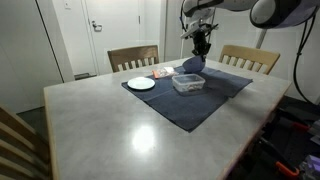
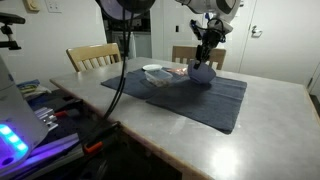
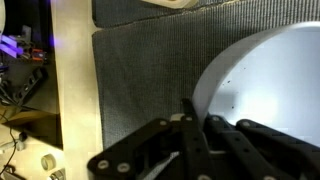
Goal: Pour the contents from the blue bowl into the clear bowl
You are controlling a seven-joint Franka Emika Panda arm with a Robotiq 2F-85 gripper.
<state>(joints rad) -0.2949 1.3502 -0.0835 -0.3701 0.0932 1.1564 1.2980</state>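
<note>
Surface: one pale grey tabletop with a faint sheen, in a room with white walls and white doors. Covering: two dark navy mats, laid at an angle across the far half of the surface. Seating: two wooden chairs at the far edge in both exterior views, and the back of a third chair at the near corner in an exterior view only. Ware, all on the mats: one white plate; one clear bowl; one blue bowl, just behind the clear bowl and tipped slightly, though whether its base leaves the mats cannot be told; and one small orange-and-white item by the plate, too small to identify. Arm: one, reaching down from above, its end effector clenched on the rim of the blue bowl. Seen in an exterior view and the wrist view: a tangle of cables and gear beside the surface, with a blue-violet light. Seen in the wrist view alone: the mats' coarse weave, the bowl's brightly lit inside, and the dark fingers closed together at the bowl's edge.
</note>
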